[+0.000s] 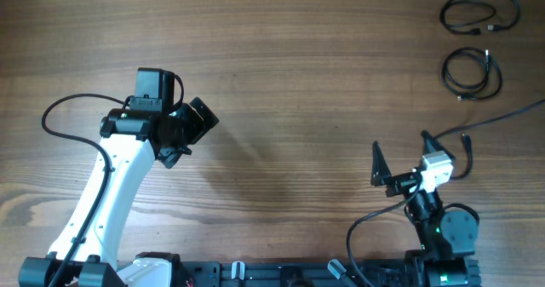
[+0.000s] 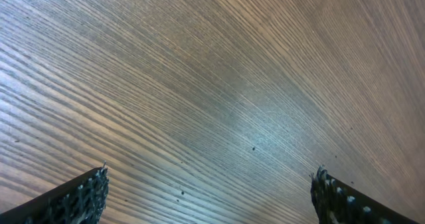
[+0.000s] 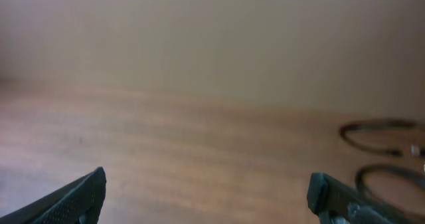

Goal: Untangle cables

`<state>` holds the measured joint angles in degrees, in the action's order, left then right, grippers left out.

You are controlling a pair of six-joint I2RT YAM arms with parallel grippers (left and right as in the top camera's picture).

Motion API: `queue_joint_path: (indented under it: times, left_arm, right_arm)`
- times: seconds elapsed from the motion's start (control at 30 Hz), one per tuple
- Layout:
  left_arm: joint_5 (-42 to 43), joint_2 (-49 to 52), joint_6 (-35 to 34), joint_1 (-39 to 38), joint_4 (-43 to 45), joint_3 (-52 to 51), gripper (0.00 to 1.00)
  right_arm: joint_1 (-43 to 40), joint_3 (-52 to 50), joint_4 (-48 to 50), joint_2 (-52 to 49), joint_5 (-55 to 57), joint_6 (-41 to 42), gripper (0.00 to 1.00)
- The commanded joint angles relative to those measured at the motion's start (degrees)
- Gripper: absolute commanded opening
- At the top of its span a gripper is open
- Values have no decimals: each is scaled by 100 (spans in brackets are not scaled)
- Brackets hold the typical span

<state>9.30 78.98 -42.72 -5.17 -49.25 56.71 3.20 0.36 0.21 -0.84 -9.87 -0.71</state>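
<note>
Two black cables lie coiled apart at the table's far right corner: one loop [image 1: 479,14] at the very back and a second loop [image 1: 473,71] just in front of it. Both show blurred at the right edge of the right wrist view, the far loop [image 3: 378,134] above the near loop [image 3: 392,181]. My left gripper [image 1: 197,121] is open and empty over bare wood at the left; its fingertips [image 2: 209,191] frame only table. My right gripper [image 1: 400,155] is open and empty near the front right, well short of the cables [image 3: 207,191].
The wooden table [image 1: 298,83] fills the view. The right arm's own black lead [image 1: 511,115] runs off the right edge near the second loop. The arm bases and a black rail [image 1: 281,274] sit along the front edge.
</note>
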Motion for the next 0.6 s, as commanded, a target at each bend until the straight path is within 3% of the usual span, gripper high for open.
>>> queue_joint_path:
  times: [0.0,0.2,0.57]
  left_arm:
    - [-37,52,-11,15,0,-46,100]
    - [-37,52,-11,15,0,-46,100]
    - [-37,52,-11,15,0,-46,100]
  right_arm:
    - [-28,-9,11,66,210,-179,100]
    - [-28,-4,-35,66,485,243,100]
    - [-111,-4,-50,66,645,76,100]
